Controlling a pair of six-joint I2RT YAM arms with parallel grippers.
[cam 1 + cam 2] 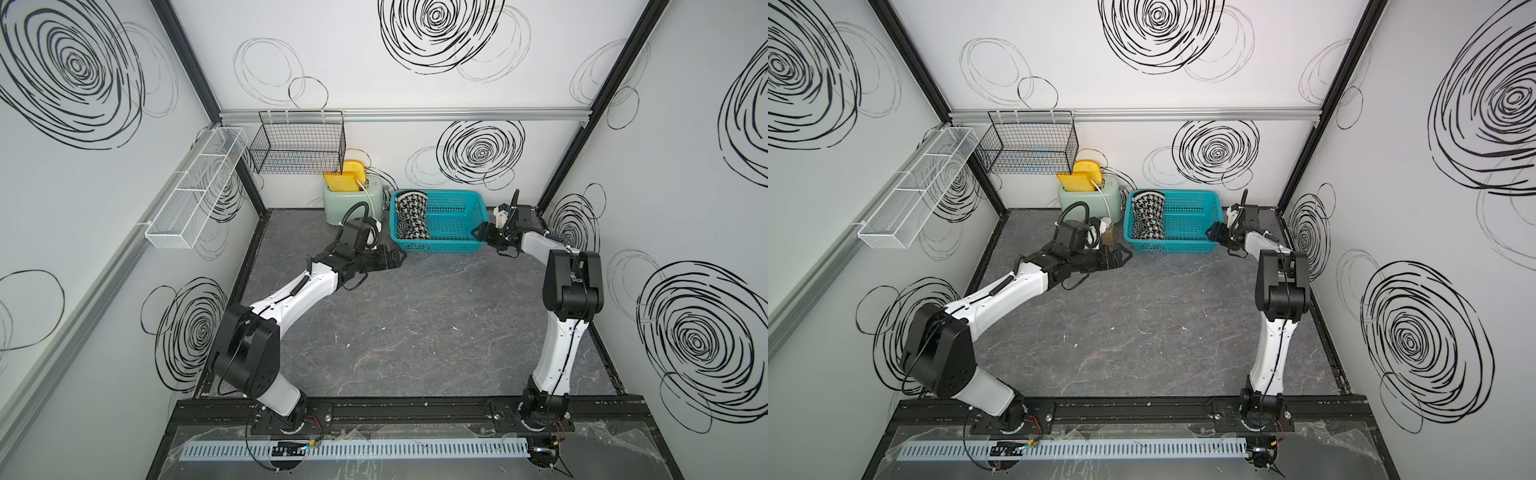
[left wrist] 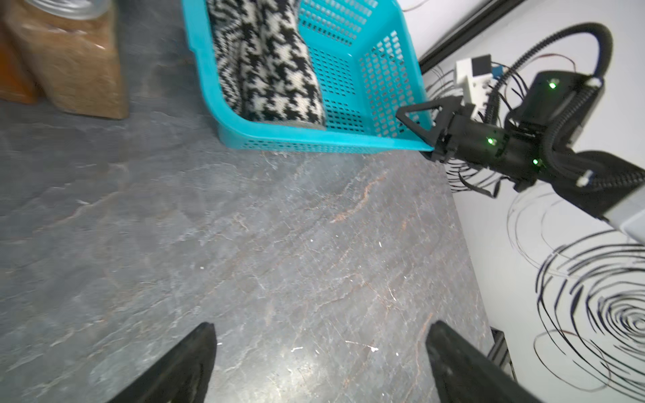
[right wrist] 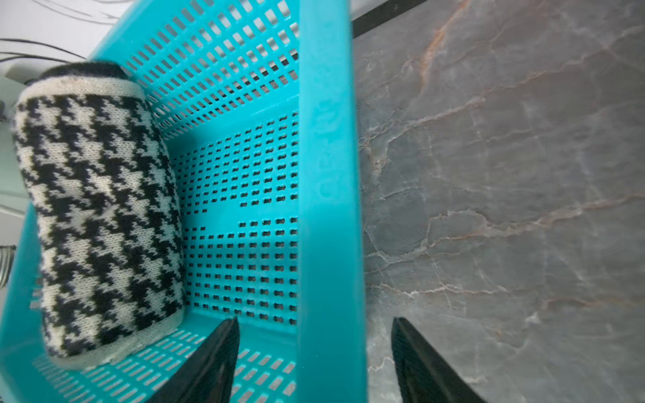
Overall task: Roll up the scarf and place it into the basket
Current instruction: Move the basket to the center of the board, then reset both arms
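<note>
The scarf [image 1: 411,220] [image 1: 1148,218] lies rolled up, houndstooth side out, at the left end of the turquoise basket [image 1: 451,246] [image 1: 1187,246]; both wrist views show the scarf [image 2: 275,69] [image 3: 97,209] there too. My right gripper [image 1: 478,232] [image 1: 1212,231] [image 3: 314,319] is open at the basket's front right corner. One finger is inside the basket [image 3: 328,174], the other outside, and the rim runs between them with gaps on both sides. My left gripper [image 1: 399,258] [image 1: 1125,254] [image 2: 321,326] is open and holds nothing, over bare table by the basket's front left corner.
A mint toaster [image 1: 353,203] with yellow toast stands left of the basket, and a jar of brown grains [image 1: 1109,235] [image 2: 69,62] is beside it. A black wire basket [image 1: 297,143] and a white mesh rack [image 1: 195,191] hang on the walls. The right wall is close behind my right arm.
</note>
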